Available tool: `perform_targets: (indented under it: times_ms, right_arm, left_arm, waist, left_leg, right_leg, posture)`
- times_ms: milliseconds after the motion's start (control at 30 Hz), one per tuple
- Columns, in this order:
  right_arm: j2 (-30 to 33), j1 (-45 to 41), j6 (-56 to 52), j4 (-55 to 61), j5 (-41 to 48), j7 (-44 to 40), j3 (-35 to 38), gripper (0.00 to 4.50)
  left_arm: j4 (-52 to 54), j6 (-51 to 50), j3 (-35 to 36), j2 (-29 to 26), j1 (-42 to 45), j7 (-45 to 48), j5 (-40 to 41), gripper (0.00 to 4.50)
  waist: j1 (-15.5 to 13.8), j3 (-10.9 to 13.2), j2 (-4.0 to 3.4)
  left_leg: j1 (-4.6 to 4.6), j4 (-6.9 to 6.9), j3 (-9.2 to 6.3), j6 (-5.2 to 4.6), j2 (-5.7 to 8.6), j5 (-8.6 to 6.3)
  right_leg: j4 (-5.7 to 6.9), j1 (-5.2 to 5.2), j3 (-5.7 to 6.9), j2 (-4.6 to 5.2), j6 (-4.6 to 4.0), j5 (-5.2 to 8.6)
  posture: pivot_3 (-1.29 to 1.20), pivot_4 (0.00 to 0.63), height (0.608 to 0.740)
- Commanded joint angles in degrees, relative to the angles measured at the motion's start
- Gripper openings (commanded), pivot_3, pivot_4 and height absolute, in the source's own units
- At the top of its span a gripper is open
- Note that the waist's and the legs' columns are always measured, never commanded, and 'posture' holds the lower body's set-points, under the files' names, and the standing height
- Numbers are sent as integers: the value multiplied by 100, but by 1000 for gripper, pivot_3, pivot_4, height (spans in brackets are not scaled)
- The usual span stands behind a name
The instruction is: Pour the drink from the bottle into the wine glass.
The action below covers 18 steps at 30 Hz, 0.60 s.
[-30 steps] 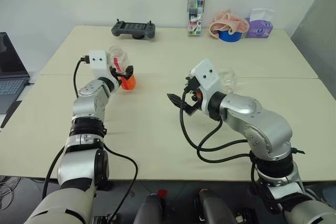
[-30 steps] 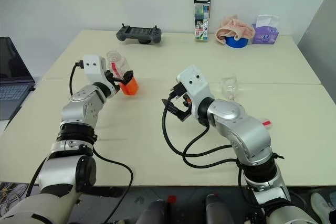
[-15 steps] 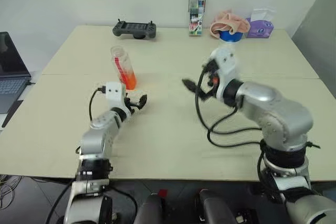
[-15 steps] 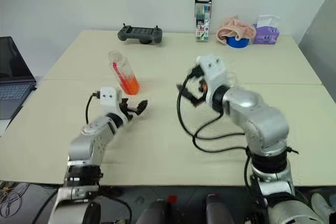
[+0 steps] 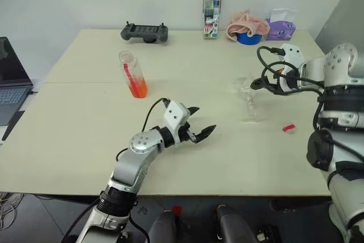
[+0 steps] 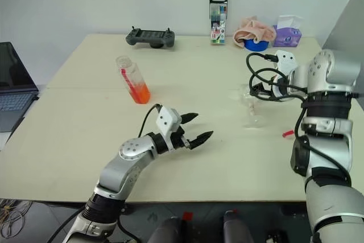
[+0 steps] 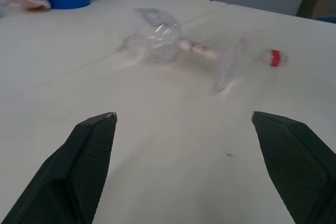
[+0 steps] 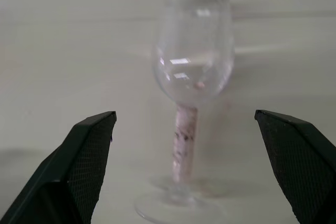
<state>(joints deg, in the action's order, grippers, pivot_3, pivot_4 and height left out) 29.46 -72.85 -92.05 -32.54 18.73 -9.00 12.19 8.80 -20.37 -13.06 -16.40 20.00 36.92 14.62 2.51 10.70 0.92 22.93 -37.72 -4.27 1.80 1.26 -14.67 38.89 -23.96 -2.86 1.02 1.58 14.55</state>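
Your left gripper hangs low over the middle of the pale beige table with its two black fingers spread wide and nothing between them, pointing across toward the glass. Your right gripper sits out at the right side, angled downward, its fingers likewise released and empty, just beside the clear stemmed wine glass. That glass lies on its side between the two grippers, touched by neither; from the right wrist view its bowl looks empty. You'll find the small slim clear plastic bottle with the red-and-white label strip standing by itself on the left half of the table, well apart from both grippers, uncapped at the top, with the translucent orange drink filling only its lower part. A small red-and-white cap lies on the table to the right of the glass. Along the far edge you have a dark grey handheld controller, a tall clear marker case, a pink cloth over a blue roll and a purple tissue pack; a laptop sits off the left side.
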Motion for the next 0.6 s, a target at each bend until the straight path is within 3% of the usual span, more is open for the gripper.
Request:
perform_targets:
  times_ms: [33, 200, 367, 600]
  right_arm:
    - [140, -509, -26, -938, -121, -243, -162, 4500]
    - [118, -1149, 74, -1994, -129, -1153, -1246, 4500]
    - [7, -1397, 946, -2879, -679, -2173, -2404, 4500]
    - [-308, -1468, 2057, -3820, -1522, -3274, -3156, 4500]
  left_arm:
    - [378, 316, -205, -7, -87, 91, -165, 4443]
    - [692, 661, -325, -236, -391, 189, -386, 4443]
    - [780, 756, -360, -196, -572, 34, -535, 4443]
    - [1024, 585, -354, -16, -753, -269, -649, 4443]
  waist:
    - [2, 0, 0]
    - [19, 1, -2]
    - [20, 1, -2]
    - [19, 1, -2]
  left_leg:
    - [0, 3, -5, -1, -1, 1]
    - [1, 9, -6, -5, -3, 3]
    - [3, 5, -12, -6, 5, 4]
    - [7, 0, -15, -6, 4, 4]
  right_leg:
    - [1, 0, 5, -2, 0, 0]
    - [6, -8, 4, -6, 0, 0]
    - [3, -3, 12, -20, 3, 2]
    - [4, -6, 12, -19, 3, 2]
  posture:
    - [0, 150, 740]
    - [0, 150, 740]
    - [0, 150, 740]
    - [0, 150, 740]
